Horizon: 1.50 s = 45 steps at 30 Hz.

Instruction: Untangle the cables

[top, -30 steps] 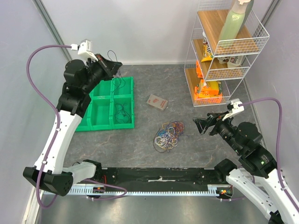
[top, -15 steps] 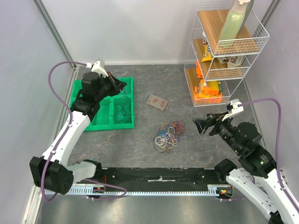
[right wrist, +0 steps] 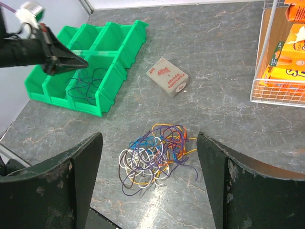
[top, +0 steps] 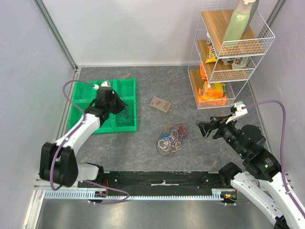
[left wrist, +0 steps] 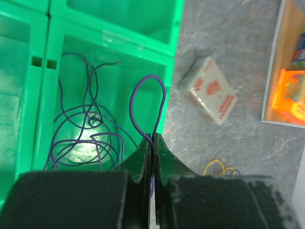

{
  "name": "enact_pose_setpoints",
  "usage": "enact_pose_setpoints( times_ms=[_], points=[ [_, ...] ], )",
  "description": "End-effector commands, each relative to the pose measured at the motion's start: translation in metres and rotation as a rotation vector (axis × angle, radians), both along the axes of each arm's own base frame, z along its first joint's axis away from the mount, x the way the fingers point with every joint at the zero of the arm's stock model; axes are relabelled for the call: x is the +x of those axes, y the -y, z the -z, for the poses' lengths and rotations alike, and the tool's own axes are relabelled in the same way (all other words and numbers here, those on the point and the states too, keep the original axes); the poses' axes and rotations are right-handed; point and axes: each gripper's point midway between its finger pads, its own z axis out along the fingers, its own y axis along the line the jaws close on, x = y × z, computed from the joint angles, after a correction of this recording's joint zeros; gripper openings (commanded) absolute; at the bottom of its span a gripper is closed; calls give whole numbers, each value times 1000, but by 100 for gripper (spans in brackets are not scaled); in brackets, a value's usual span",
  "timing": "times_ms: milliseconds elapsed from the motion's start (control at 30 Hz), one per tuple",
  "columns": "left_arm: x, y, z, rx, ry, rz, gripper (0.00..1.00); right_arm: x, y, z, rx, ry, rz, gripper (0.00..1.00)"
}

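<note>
Sorting step: my left gripper [left wrist: 152, 143] pinches a purple cable [left wrist: 148, 88] over the green bin [left wrist: 119, 47]; I'd release it next. Right gripper [top: 204, 129] hovers, fingers spread, near the pile [right wrist: 155, 152].

We are seeing a tangled pile of cables [top: 172, 138] lying flat mid-bench, nearer the near edge: yellow, white, blue, orange-red and purple loops crossing. Well apart, toward the left edge, dark purple cables [left wrist: 93, 121] are coiling inside a green bin [left wrist: 109, 57] compartment, with one purple loop [left wrist: 151, 76] being pinched upright by the left gripper [left wrist: 152, 139].
</note>
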Motion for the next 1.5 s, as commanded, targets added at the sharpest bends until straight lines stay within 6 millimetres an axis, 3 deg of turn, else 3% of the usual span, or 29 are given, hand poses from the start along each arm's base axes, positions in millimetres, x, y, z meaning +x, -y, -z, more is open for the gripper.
enact_pose_setpoints(
  times_ms=[0, 200, 300, 333, 433, 600, 667, 700, 767, 867, 933, 1000, 1100, 1167, 1300, 1467],
  points=[
    [7, 20, 35, -88, -95, 23, 2, 3, -7, -2, 29, 2, -14, 87],
    [7, 17, 60, -63, -133, 19, 2, 6, -16, 27, 27, -84, -33, 87],
    [4, 21, 48, -71, -108, 54, 30, 10, -23, 54, -2, -153, -43, 87],
    [3, 23, 37, -82, -72, 75, 36, 12, -24, 65, -20, -184, -41, 87],
    [-4, 31, 6, -117, 10, 135, 66, 15, -35, 94, -54, -277, -73, 86],
    [-23, 44, -38, -170, 121, 257, 90, 24, -48, 127, -62, -363, -84, 82],
    [-33, 50, -44, -185, 137, 308, 87, 28, -52, 140, -66, -388, -84, 78],
    [-40, 58, -47, -198, 152, 353, 77, 30, -51, 147, -69, -400, -70, 77],
    [-56, 79, -47, -212, 159, 446, 67, 36, -47, 157, -80, -408, -29, 73],
    [-83, 129, -42, -207, 163, 628, 66, 47, -33, 161, -104, -381, 67, 64],
    [-108, 174, -41, -222, 169, 771, 70, 53, -29, 160, -110, -355, 93, 59],
    [-123, 210, -27, -213, 141, 877, 72, 58, -28, 159, -135, -342, 101, 56],
    [-133, 245, -11, -172, 111, 955, 73, 63, -30, 157, -156, -328, 94, 53],
    [-130, 257, 9, -135, 62, 968, 72, 67, -33, 155, -151, -310, 86, 53],
    [-127, 268, 41, -119, -33, 971, 45, 74, -34, 159, -163, -299, 97, 48],
    [-130, 265, 78, -78, -118, 945, 44, 84, -35, 166, -198, -287, 104, 41]
  ],
)
